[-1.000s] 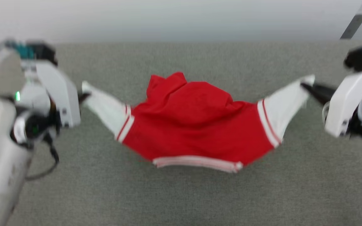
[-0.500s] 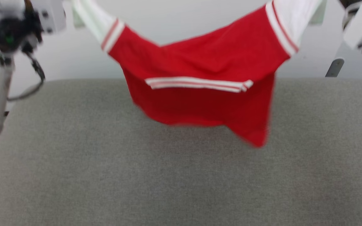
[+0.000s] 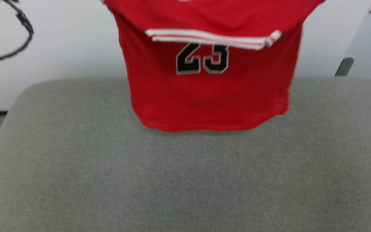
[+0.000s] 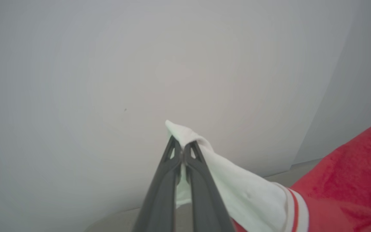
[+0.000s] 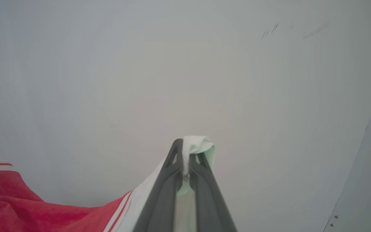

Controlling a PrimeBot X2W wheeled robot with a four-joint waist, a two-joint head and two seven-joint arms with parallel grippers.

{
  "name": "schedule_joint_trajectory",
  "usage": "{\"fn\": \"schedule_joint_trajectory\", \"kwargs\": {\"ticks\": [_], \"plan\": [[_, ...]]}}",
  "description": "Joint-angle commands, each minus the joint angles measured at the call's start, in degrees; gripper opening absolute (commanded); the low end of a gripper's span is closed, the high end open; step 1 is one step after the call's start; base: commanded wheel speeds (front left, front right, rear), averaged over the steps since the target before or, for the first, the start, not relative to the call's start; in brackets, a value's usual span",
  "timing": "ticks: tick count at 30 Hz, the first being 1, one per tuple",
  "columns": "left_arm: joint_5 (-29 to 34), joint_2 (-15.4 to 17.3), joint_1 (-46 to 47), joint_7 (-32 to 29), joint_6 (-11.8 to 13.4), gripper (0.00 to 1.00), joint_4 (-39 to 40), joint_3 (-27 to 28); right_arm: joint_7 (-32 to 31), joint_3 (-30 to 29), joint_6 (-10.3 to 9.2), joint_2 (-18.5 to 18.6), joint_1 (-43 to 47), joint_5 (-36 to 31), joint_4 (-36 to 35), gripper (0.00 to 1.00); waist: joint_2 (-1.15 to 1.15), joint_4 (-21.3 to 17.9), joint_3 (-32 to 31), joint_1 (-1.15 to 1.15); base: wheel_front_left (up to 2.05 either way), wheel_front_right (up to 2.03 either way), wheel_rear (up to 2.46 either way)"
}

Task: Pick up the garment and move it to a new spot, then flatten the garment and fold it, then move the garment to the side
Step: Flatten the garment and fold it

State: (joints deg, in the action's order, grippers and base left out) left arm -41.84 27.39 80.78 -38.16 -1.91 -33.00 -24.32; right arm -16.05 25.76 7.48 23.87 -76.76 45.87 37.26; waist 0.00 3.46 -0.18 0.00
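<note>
Your left fingers [image 4: 178,160] are pressed together on the tip of a white sleeve [image 4: 237,187], with a small peak of cloth poking out past them at the centre of the left wrist view. Your right fingers [image 5: 181,170] are clamped the same way on the other white sleeve [image 5: 134,206], its end bunched at their tips in the lower centre of the right wrist view. Both pairs point at a bare pale wall [image 4: 108,80], which suggests the arms are raised high.

That two-point pinch is probably there so gravity does the flattening. Held by both sleeves and spread apart, the garment [image 3: 211,93] hangs open as a sheet at the top centre of the head view. Its red body drops straight down, and its shoulders are cut off by the top edge. One striped band [image 3: 211,38] has flopped across the front just above the number, so the cloth is not fully smooth yet. The lower edge lies over the far rim of the grey counter [image 3: 185,180]; you cannot tell whether it brushes the surface or hangs clear.

Count:
- one garment
- two sleeves, each pinched
- two pairs of fingers, both occupied
- two digits, "23" [image 3: 202,59]
- one striped band
- one counter
- one loop of dark cable [image 3: 21,32] at the upper left
</note>
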Motion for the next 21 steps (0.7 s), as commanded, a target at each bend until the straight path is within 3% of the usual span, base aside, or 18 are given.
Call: {"fn": "schedule_joint_trajectory", "kwargs": {"ticks": [1,6,7,10,17,21], "plan": [[0.0,-0.2,1.8,0.4,-0.4,0.0,-0.5,0.2,0.2,0.1,0.02,0.2,-2.7,-0.5,0.7,0.0,0.0,0.2,5.9,0.0,0.0,0.0,0.0],[-0.1,-1.1,4.6,2.1,-0.6,0.0,-1.2,0.7,1.4,0.8,0.02,0.0,-7.1,-2.1,1.9,0.0,0.0,0.3,14.3,0.0,0.0,0.0,0.0],[0.7,-1.5,6.3,4.1,-0.7,0.0,-2.0,0.7,3.4,1.3,0.02,-0.3,-9.8,-3.8,2.9,0.0,0.0,0.2,18.8,0.0,0.0,0.0,0.0],[1.7,-2.4,8.1,6.6,-1.0,0.0,-3.3,0.4,6.8,1.3,0.02,-0.8,-12.4,-6.1,4.5,0.0,0.0,0.1,23.0,0.0,0.0,0.0,0.0],[6.0,-6.2,19.0,23.8,-0.2,0.0,-9.6,1.4,27.1,-1.5,0.02,-2.9,-23.4,-19.4,14.7,0.0,0.0,0.6,34.6,0.0,0.0,0.0,0.0],[6.4,-7.9,23.6,32.8,-0.9,0.0,-13.1,2.6,30.8,-4.8,0.02,-3.8,-27.5,-27.8,18.5,0.0,0.0,1.8,39.8,0.0,0.0,0.0,0.0]]}}
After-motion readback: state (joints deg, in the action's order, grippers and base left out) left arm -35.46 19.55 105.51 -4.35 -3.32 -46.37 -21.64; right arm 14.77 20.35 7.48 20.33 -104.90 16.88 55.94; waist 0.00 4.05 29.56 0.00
